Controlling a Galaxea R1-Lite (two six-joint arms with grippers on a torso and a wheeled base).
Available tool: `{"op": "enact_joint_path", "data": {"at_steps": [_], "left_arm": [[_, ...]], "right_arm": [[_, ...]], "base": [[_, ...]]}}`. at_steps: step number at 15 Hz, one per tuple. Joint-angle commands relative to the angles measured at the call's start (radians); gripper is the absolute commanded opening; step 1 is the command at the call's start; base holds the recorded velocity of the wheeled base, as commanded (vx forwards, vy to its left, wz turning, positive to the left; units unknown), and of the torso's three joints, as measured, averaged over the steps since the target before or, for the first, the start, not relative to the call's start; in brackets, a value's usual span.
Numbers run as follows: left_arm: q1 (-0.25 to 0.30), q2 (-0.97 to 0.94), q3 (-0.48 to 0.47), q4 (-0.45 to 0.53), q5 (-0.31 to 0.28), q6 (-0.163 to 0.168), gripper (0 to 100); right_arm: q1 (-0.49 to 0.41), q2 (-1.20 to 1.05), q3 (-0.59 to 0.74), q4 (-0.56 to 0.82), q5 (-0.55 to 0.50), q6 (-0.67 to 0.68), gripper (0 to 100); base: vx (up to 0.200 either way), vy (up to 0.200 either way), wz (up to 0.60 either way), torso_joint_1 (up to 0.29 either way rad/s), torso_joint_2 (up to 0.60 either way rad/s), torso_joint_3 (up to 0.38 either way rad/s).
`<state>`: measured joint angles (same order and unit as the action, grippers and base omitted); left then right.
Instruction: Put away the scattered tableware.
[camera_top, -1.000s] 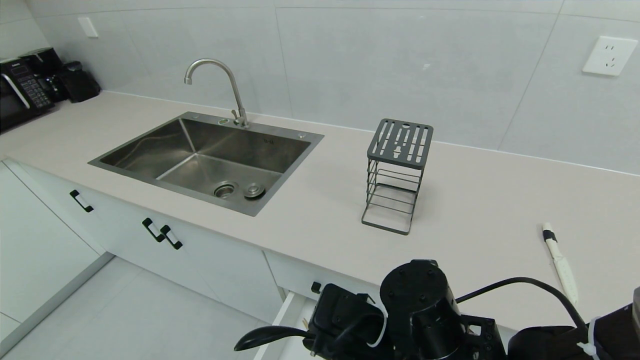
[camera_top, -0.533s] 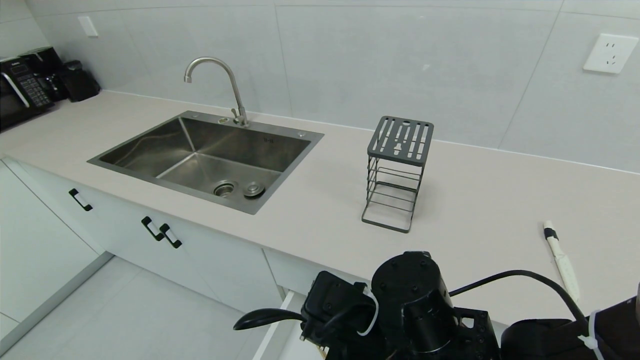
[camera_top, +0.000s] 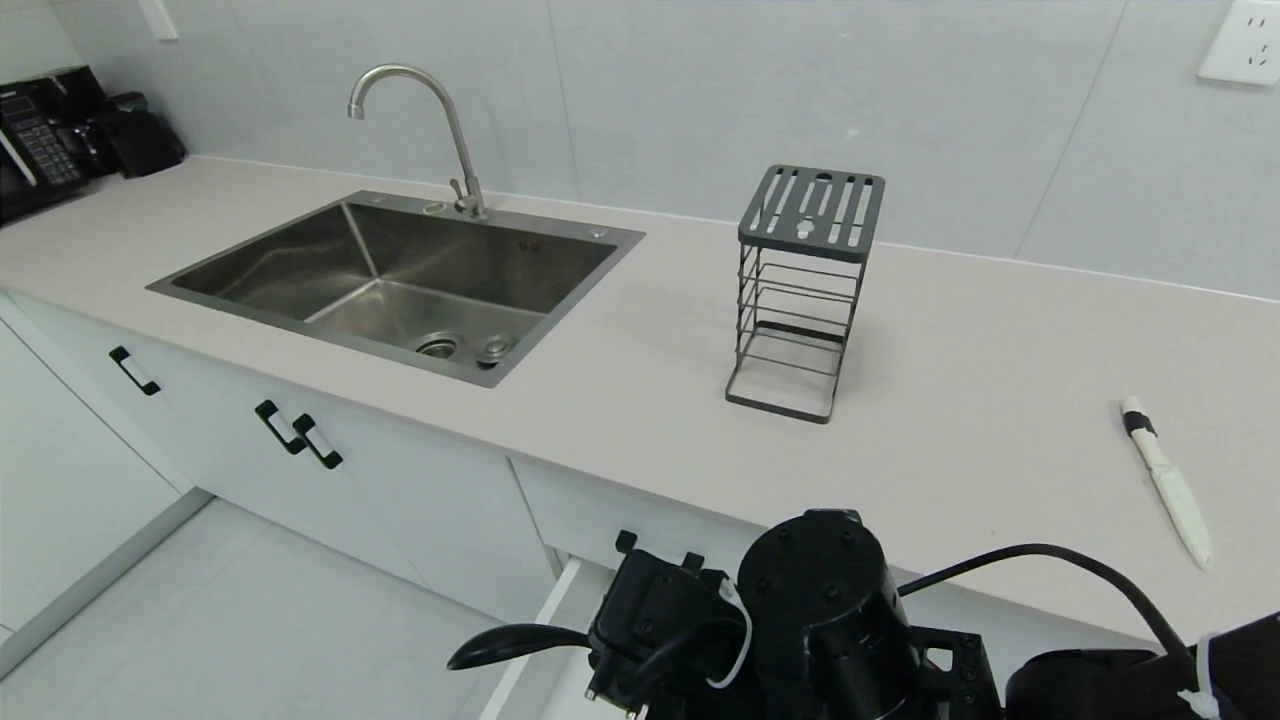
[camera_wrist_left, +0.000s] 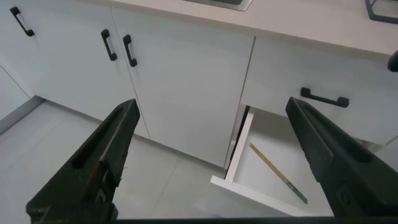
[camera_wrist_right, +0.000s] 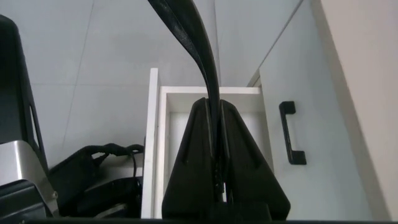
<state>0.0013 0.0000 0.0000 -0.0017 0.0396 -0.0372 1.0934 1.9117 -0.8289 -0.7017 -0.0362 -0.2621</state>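
The step in hand looked like stowing the black spoon (camera_top: 505, 645). The right tool (camera_wrist_right: 214, 115) was clamped shut on its slim handle, with the glossy dark bowl (camera_wrist_right: 177, 25) jutting out ahead of the fingers. It hung high above the pulled-out white drawer (camera_wrist_right: 155, 143) below the tabletop (camera_top: 640, 400).

The left tool (camera_wrist_left: 211, 124) hovered near the same drawer with its jaws spread wide and nothing between them. A thin wooden stick (camera_wrist_left: 277, 173) (a chopstick, by the look of it) lay inside the drawer.

The next move would call for lowering the spoon until it sat flat within the drawer walls. The grip could then be released without the long handle catching the front edge. Whether the bowl was over the drawer or out past its front could not be told.

Farther off on the tabletop, a cream knife (camera_top: 1165, 480) with a black band on its handle lay flat to the robot's right, well apart from the rest. It was likely the next piece to collect. A dark wire knife rack (camera_top: 805, 290) with a slotted top stood upright mid-tabletop. Beyond it, to the left, were the steel sink (camera_top: 480, 265) and the curved faucet (camera_top: 455, 140) against the tiled wall.
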Motion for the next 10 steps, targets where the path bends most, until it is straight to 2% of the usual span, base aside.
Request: {"op": "enact_joint_path", "data": {"at_steps": [1,10], "left_arm": [[0.000,0.000,0.000,-0.001,0.000,0.000,100],[0.000,0.000,0.000,-0.001,0.000,-0.001,100]], "right_arm": [[0.002,-0.003,-0.001,-0.001,-0.001,0.000,0],[0.013,-0.019,-0.002,-0.001,-0.002,0.000,0]], "base": [[0.000,0.000,0.00,-0.281,0.52,0.246],[0.000,0.000,0.00,-0.260,0.51,0.245]]}}
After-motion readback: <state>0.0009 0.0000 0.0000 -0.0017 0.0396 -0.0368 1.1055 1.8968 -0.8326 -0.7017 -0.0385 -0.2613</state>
